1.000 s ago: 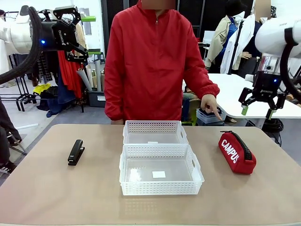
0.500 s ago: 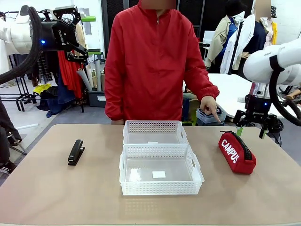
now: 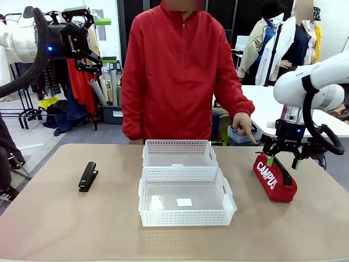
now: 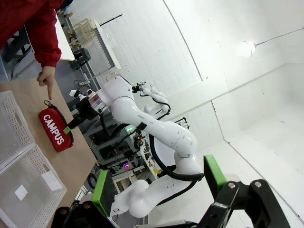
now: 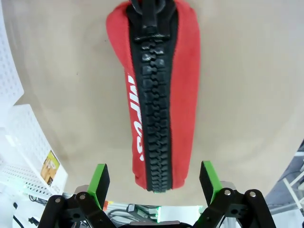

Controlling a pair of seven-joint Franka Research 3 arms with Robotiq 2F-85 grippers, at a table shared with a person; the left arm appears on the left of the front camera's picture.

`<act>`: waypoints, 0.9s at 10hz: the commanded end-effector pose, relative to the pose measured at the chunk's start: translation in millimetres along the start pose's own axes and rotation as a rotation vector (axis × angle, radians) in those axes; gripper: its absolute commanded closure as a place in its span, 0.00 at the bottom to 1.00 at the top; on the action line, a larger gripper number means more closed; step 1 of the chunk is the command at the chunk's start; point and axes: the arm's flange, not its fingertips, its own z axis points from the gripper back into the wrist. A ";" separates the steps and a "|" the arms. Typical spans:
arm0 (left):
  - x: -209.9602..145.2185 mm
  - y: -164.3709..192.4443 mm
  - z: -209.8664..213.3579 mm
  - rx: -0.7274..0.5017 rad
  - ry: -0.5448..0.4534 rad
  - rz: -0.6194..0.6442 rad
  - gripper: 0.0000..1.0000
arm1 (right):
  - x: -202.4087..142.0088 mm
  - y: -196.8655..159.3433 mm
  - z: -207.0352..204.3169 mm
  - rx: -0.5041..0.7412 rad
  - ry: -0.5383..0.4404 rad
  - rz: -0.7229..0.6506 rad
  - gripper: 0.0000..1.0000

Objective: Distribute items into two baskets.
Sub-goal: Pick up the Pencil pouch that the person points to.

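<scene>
Where right wrist view shows pouch zipper (image 5: 154, 95), front view, stapler (image 3: 88, 176)

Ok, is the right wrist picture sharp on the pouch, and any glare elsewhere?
Right wrist view: red CAMPUS pouch sharp, zipper teeth crisp, white basket bowed at the edge. Left wrist view: rolled, lamp blown out. Front view: even light, no blur.

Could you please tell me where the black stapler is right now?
In the front view the stapler lies on the left side of the table, apart from the near basket.
</scene>
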 end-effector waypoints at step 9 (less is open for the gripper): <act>-1.9 -1.1 0.8 -0.003 -0.003 0.000 0.00 | 0.3 3.1 -11.6 -0.013 -0.040 0.027 1.00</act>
